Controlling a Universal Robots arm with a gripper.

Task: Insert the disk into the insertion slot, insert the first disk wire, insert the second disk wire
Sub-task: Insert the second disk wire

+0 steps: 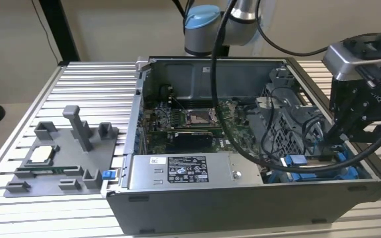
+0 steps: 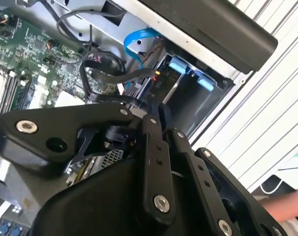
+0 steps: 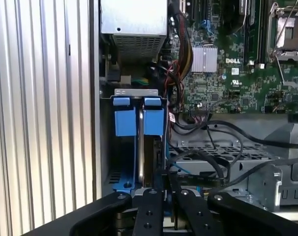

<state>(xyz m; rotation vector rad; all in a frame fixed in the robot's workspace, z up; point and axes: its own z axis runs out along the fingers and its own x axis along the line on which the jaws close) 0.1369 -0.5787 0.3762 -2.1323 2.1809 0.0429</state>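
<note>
- Exterior view: my gripper [image 1: 343, 141] hangs over the 4 o'clock corner of the open computer case [image 1: 243, 208], low above the insertion slot [image 1: 323, 173]. Blue plastic shows in that bay. I judge the disk [image 1: 297, 160] is already seated there, though only its blue carrier shows. Black cables [image 1: 270, 158] loop just beside the bay, toward 11 o'clock of it.
- Second wrist view: the gripper [image 2: 163, 118] has its fingers [image 2: 154, 147] drawn close together, tips at a dark cable [image 2: 102, 73] beside the slot [image 2: 188, 98]. I cannot tell whether a plug is pinched between them. Blue tabs [image 2: 181, 66] sit at the bay mouth, and a blue cable [image 2: 134, 42] arcs nearby.
- First wrist view: the gripper [image 3: 166, 184] is narrow and nearly pressed together, right over the slot [image 3: 105, 162]. The disk's two blue tabs [image 3: 139, 118] stand side by side inside it. Black cables [image 3: 208, 164] cross over the perforated cage [image 3: 223, 152] next to it.
- Risks, my judgement: cable slack could snag a finger and drag on the carrier. A plug coming in tilted could jam or bend at the disk's connector. With the case wall this near, a small sideways drift could knock my gripper on it.
</note>
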